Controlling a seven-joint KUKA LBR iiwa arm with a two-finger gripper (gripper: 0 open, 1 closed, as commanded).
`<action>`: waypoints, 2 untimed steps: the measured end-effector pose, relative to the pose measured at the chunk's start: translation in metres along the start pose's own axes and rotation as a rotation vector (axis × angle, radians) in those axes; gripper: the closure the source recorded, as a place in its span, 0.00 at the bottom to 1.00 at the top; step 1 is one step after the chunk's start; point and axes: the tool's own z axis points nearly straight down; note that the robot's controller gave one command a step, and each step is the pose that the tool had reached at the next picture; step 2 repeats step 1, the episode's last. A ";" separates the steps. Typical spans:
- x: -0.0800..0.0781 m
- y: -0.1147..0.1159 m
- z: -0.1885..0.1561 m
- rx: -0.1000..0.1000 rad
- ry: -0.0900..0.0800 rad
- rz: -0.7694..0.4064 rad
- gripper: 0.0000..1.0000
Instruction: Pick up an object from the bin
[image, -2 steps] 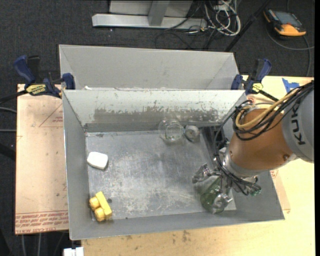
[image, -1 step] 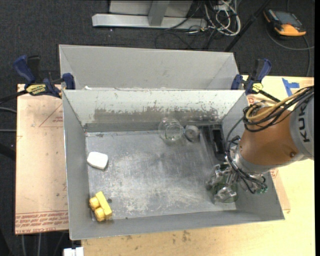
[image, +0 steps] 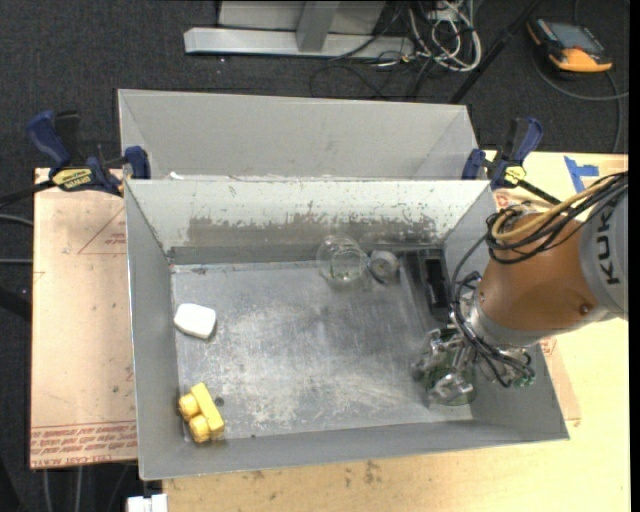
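Note:
My gripper (image: 447, 377) is low in the bin's front right corner, close to the floor, under the orange wrist cover. Nothing can be made out in it. Behind it, along the right wall, lies a black oblong thing (image: 433, 281). To the left of that, at the foot of the back wall, sit a small grey round thing (image: 383, 266) and a clear glass cup (image: 342, 261).
A white rounded block (image: 195, 321) lies near the left wall. A yellow toy piece (image: 201, 413) sits in the front left corner. The arm and its cables hang over the bin's right wall.

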 end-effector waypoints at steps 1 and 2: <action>0.006 0.022 -0.206 0.011 -0.008 -0.187 1.00; 0.006 0.022 -0.206 0.011 -0.008 -0.187 1.00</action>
